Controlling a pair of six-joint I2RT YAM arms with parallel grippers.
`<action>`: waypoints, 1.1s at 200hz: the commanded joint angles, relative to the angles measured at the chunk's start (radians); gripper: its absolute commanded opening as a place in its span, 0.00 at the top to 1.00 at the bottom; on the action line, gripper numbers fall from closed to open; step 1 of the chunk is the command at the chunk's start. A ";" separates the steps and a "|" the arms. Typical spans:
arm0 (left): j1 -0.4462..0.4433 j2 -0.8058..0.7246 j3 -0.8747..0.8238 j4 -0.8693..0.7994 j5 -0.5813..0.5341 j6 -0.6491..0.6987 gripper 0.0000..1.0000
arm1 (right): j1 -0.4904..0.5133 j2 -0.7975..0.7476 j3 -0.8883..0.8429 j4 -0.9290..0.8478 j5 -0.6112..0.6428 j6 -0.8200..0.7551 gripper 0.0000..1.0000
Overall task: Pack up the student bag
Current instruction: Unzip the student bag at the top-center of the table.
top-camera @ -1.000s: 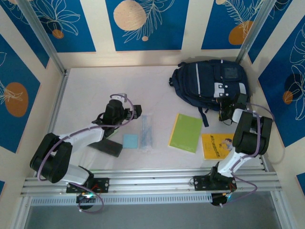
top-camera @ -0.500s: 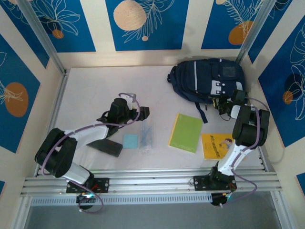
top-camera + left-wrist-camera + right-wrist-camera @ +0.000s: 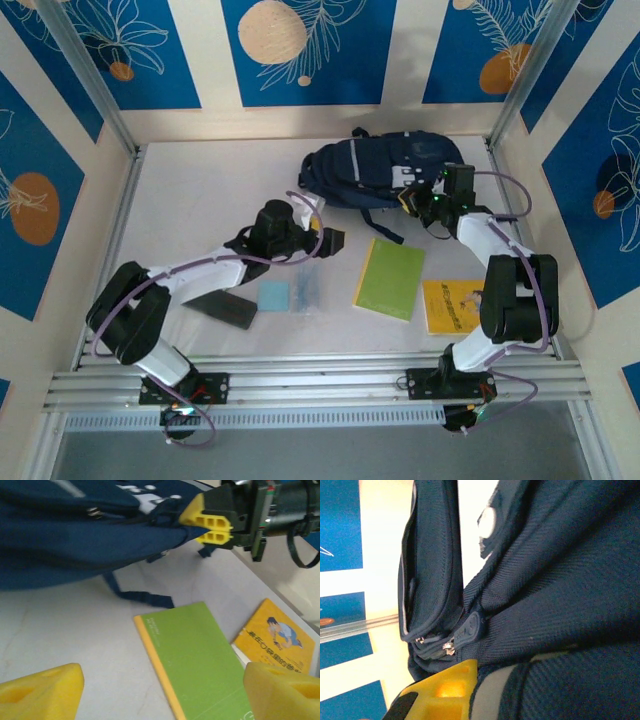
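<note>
My right gripper (image 3: 210, 526) is pinched on a fold of the student bag (image 3: 375, 165), its near side pulled up off the white table (image 3: 200, 190). Up close, one yellow fingertip (image 3: 445, 690) presses the navy weave just below two zipper pulls (image 3: 465, 632). My left gripper (image 3: 335, 240) hangs just on the near side of the bag, spread wide and holding nothing.

Also on the bag's near side:
- A green notebook (image 3: 195, 660) with a yellow spine. The print along its edge is too faint to read.
- Just right of it, farther from the bag, a yellow book (image 3: 277, 632). Its cover shows a cartoon boy and a line of dark characters I cannot make out.
- Well left of the notebook, a clear pouch (image 3: 307, 283), a pale blue pad (image 3: 273, 296) and a flat black item (image 3: 225, 308).
</note>
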 commanded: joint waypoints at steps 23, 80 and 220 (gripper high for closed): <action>-0.044 0.093 0.049 0.054 0.047 0.069 0.22 | 0.115 -0.009 0.052 0.060 -0.056 0.175 1.00; -0.058 0.205 0.124 0.084 -0.083 0.058 0.36 | 0.244 0.034 0.047 0.169 0.034 0.363 1.00; -0.039 0.394 0.202 0.121 -0.475 0.088 0.60 | 0.323 0.017 -0.050 0.307 0.056 0.553 1.00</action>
